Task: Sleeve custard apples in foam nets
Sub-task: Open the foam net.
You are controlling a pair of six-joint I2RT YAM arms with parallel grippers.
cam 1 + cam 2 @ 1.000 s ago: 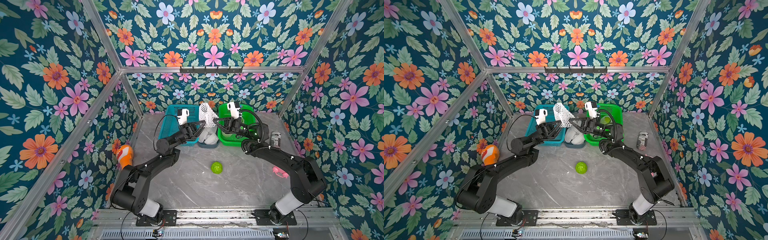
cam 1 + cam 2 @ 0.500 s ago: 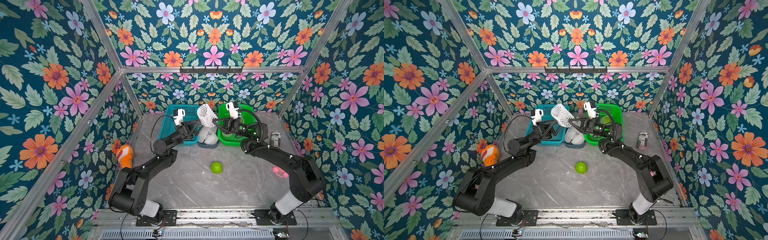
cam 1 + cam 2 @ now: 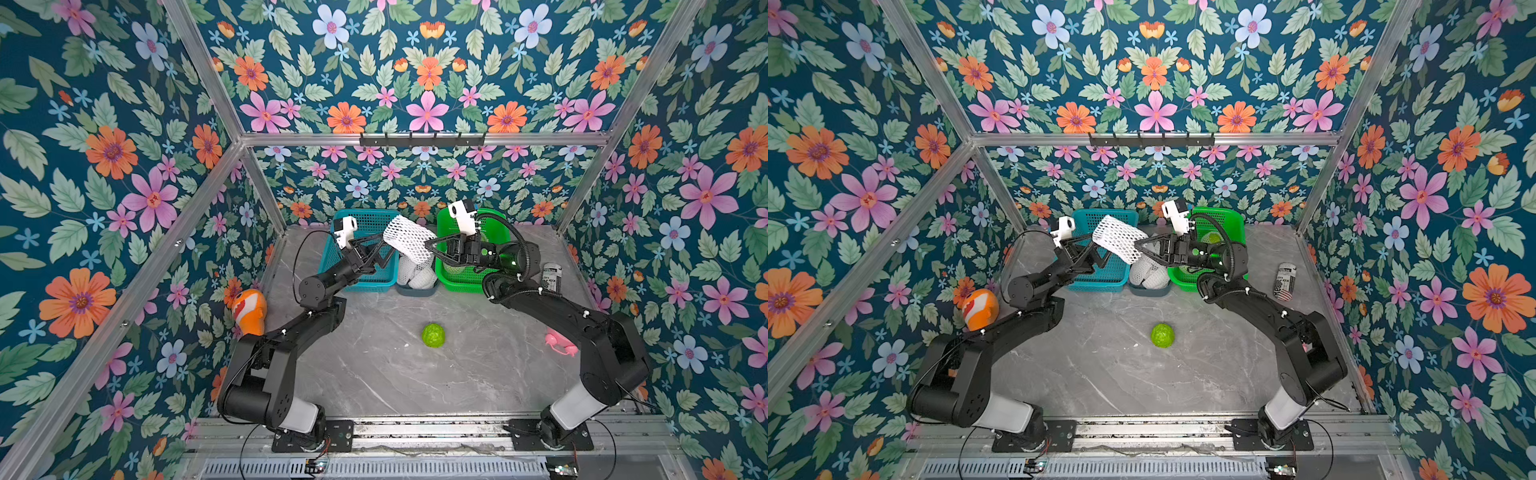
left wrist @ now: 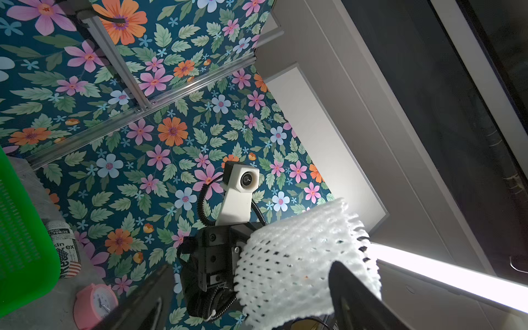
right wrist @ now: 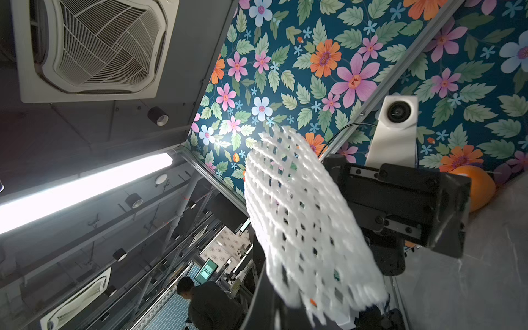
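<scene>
While pinching the foam net (image 3: 409,243) at one end with the right gripper (image 3: 428,248) clamped and the left gripper (image 3: 388,247) spread wide, risks a sag or slip.

We have the foam net (image 3: 409,243) in the air between left gripper (image 3: 385,250) and right gripper (image 3: 428,246), one end at the right gripper's tips, the other just beside the left. Below it is a bin (image 3: 417,292) with spare nets (image 3: 415,274) inside. The left basket (image 3: 365,283) is under the left gripper and the right basket (image 3: 461,283) is under the right. A custard apple (image 3: 433,335) is on the table (image 3: 374,374), base-side of both grippers and well apart from them.
</scene>
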